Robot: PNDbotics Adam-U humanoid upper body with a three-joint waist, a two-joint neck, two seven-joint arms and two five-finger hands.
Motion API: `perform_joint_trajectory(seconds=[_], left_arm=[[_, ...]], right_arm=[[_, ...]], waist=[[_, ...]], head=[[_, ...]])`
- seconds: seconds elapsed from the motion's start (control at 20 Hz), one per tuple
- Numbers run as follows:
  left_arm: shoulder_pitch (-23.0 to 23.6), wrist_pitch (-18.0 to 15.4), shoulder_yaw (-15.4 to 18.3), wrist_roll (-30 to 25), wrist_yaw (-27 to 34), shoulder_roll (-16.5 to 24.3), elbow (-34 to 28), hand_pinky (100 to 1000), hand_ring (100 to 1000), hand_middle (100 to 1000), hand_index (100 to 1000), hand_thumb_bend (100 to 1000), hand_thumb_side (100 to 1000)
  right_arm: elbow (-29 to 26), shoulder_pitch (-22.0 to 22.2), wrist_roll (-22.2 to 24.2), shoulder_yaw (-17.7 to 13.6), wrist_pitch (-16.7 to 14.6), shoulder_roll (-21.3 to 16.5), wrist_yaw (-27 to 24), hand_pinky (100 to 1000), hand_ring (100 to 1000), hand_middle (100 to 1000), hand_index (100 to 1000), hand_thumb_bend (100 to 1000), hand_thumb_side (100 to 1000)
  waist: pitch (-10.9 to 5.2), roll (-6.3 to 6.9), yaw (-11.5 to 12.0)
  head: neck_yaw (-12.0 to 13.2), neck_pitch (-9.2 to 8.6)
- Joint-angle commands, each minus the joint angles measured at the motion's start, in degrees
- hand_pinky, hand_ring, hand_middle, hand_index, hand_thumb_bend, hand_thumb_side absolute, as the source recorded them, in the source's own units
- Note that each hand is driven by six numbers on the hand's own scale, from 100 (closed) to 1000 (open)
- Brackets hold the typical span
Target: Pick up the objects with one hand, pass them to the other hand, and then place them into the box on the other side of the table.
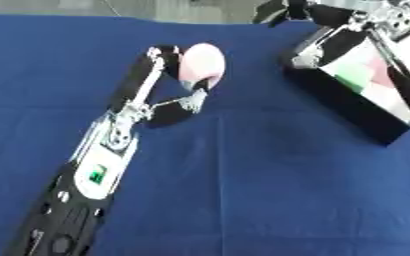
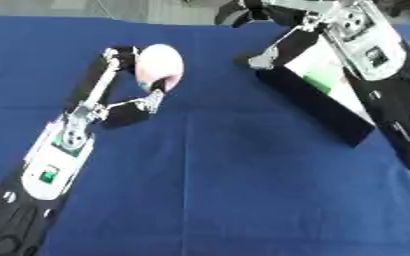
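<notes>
A pale pink, rounded object (image 1: pixel 203 61) is held above the blue cloth at upper centre. My left hand (image 1: pixel 144 86) is shut on it, long fingers behind its left side and the thumb (image 1: pixel 189 101) under it. The black box (image 1: pixel 352 110) stands at the right with a white inside, where a green patch (image 1: pixel 355 76) and a reddish patch (image 1: pixel 380 70) show. My right hand (image 2: pixel 243 12) hangs at the top edge just beyond the box's far-left corner, its forearm (image 2: pixel 366 45) lying over the box. Nothing shows in that hand.
Blue cloth (image 1: pixel 243 190) covers the whole table. A grey floor strip (image 1: pixel 156 7) runs along the far edge. My left forearm (image 1: pixel 77 200) crosses the lower left corner.
</notes>
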Motion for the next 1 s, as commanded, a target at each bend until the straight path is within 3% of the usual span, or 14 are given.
perform_joint_trajectory(seconds=[0.05, 0.5, 1.0], left_arm=[[-1.27, -0.59, 0.04, 0.2, -0.62, -0.98, -0.24, 576, 549, 501, 504, 100, 290], [-1.62, -1.12, 0.51, 1.14, -1.62, -2.78, 1.11, 574, 548, 500, 504, 100, 303], [-2.26, -2.4, -1.12, 0.55, -0.28, -2.95, -2.55, 577, 549, 501, 504, 100, 285]], right_arm=[[-0.23, -1.44, 0.85, -0.02, -0.45, -0.57, 0.62, 878, 1000, 817, 839, 383, 110], [-0.68, -2.55, 3.33, 1.07, -0.68, 0.34, 1.2, 878, 1000, 816, 840, 390, 127], [0.17, -3.17, 5.45, 2.04, -3.2, 0.0, 3.3, 880, 1000, 822, 850, 406, 155]], waist=[[-1.15, -0.83, 0.08], [-0.73, -0.85, 0.43], [-0.78, -1.07, 0.41]], head=[[-0.35, 0.2], [-1.47, 0.05], [-2.0, 0.17]])
